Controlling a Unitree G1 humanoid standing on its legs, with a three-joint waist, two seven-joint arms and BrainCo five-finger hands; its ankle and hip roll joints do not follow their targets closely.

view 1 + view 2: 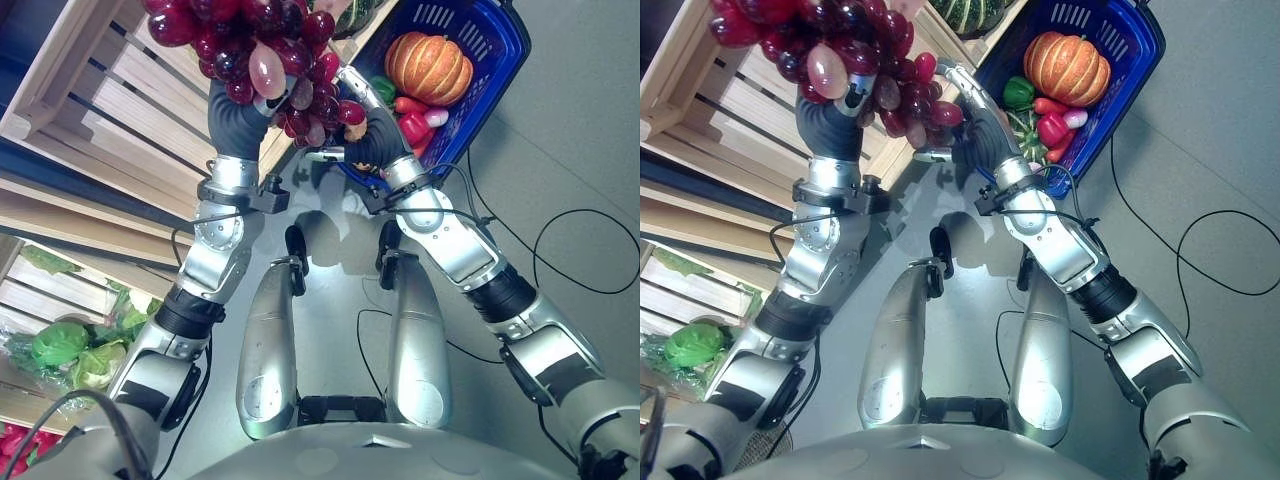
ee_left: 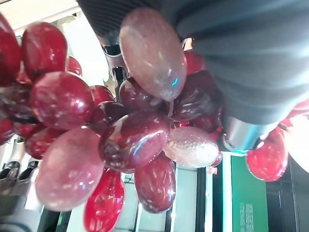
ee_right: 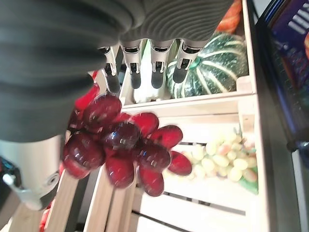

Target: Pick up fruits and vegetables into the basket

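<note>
Left hand (image 1: 240,115) apparently gripping grapes (image 1: 250,40), basket (image 1: 500,60) beside

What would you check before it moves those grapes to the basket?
1. Grapes held up by left hand: ok.
2. Right hand open beside the bunch: ok.
3. Basket close by on the right: ok.
4. Room in basket beside the pumpkin and peppers: cannot tell.
5. Grapes off the wooden crate: ok.
</note>
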